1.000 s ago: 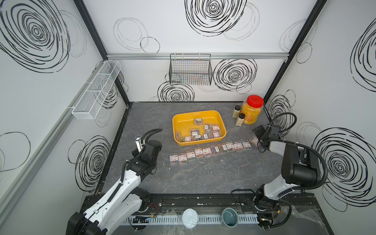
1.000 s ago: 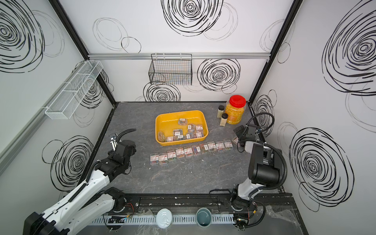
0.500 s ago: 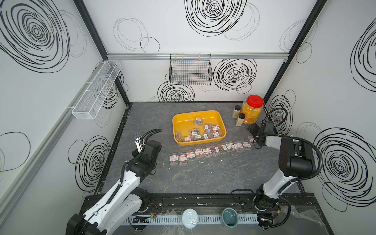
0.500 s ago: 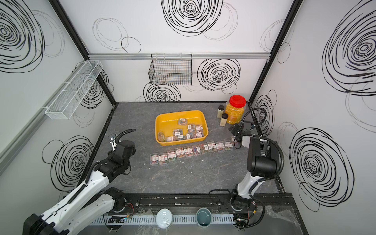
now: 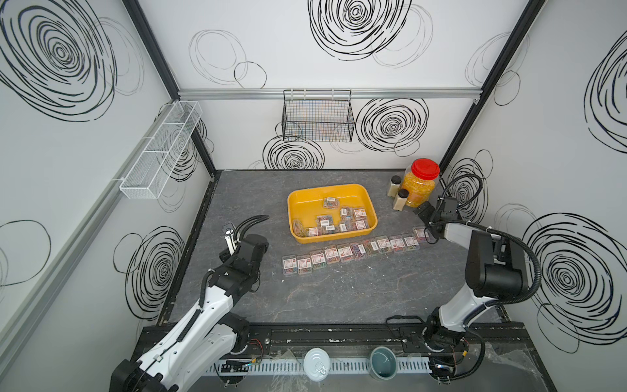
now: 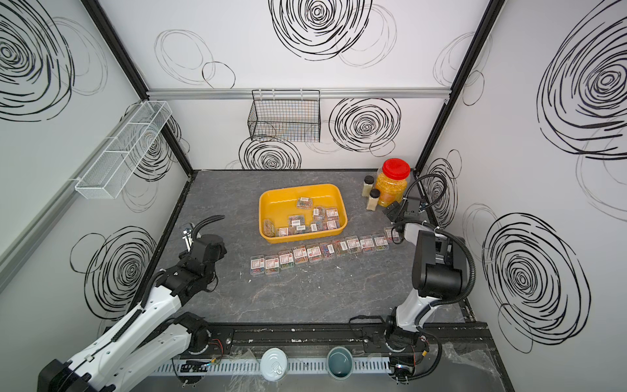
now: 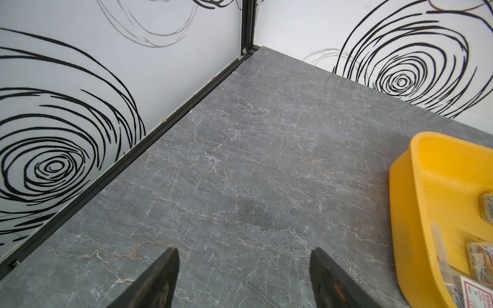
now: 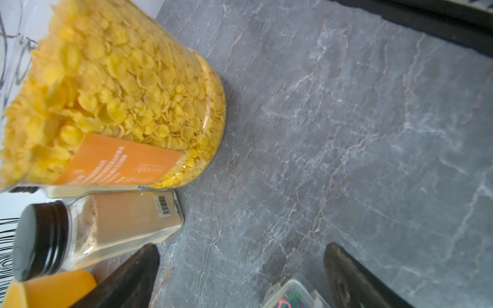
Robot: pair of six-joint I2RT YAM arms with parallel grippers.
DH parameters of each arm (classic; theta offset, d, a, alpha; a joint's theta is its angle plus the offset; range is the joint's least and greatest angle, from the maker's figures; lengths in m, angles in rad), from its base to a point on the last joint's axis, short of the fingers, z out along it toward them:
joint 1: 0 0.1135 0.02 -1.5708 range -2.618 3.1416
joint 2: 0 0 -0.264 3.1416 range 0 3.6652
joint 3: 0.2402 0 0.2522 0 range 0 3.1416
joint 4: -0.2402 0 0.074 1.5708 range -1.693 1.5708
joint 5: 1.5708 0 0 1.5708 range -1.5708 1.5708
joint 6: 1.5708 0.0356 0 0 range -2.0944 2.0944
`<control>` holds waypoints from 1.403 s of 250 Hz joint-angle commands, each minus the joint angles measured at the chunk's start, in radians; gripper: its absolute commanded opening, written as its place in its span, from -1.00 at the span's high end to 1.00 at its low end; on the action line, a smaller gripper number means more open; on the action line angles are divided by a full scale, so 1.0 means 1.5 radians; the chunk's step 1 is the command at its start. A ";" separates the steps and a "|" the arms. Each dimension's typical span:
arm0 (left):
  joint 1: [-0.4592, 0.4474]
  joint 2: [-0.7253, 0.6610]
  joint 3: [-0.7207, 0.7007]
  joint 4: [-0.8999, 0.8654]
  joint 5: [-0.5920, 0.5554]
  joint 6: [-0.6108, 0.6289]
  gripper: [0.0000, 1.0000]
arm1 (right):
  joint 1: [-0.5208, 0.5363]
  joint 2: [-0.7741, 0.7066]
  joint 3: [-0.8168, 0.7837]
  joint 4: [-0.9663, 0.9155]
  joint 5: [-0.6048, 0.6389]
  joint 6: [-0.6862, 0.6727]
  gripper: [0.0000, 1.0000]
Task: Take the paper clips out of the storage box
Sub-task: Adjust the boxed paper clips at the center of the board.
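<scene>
The yellow storage box [image 5: 294, 217] [image 6: 266, 217] sits mid-table with several clear cases of paper clips [image 5: 330, 202] [image 6: 303, 202] inside. More cases form a row [image 5: 346, 253] [image 6: 315, 253] on the table in front of it. My right gripper [image 5: 424, 217] [image 8: 242, 246] is open above the row's right end. The end case [image 8: 290, 296] lies loose on the table between its fingers. My left gripper [image 5: 229, 234] [image 7: 244, 250] is open and empty over bare table, left of the box [image 7: 405, 202].
A red-lidded jar of yellow flakes [image 5: 419, 185] [image 8: 114, 93] and two small bottles [image 5: 400, 199] [image 8: 106, 226] stand close ahead of the right gripper. A black wire basket [image 5: 317, 117] and a white mesh rack [image 5: 159, 152] hang on the walls. A tin [image 5: 316, 365] and a cup [image 5: 383, 362] sit at the front rail.
The right arm has shifted its pose while its gripper stays by the row's right end, and its jaws have narrowed slightly. The left arm has not moved.
</scene>
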 commanded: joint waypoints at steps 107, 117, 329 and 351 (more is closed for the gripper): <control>0.010 -0.009 -0.009 0.018 0.004 0.003 -0.61 | 0.038 0.048 0.056 -0.127 0.103 -0.022 -0.27; 0.010 -0.010 -0.010 0.017 0.004 0.002 -0.61 | 0.038 0.055 0.059 -0.134 0.102 -0.023 -0.23; 0.015 -0.035 -0.017 0.015 0.006 -0.001 -0.62 | 0.039 -0.032 -0.049 -0.148 0.099 -0.014 -0.08; 0.015 -0.034 -0.017 0.015 0.006 -0.001 -0.63 | 0.039 -0.054 -0.069 -0.143 0.104 -0.013 -0.09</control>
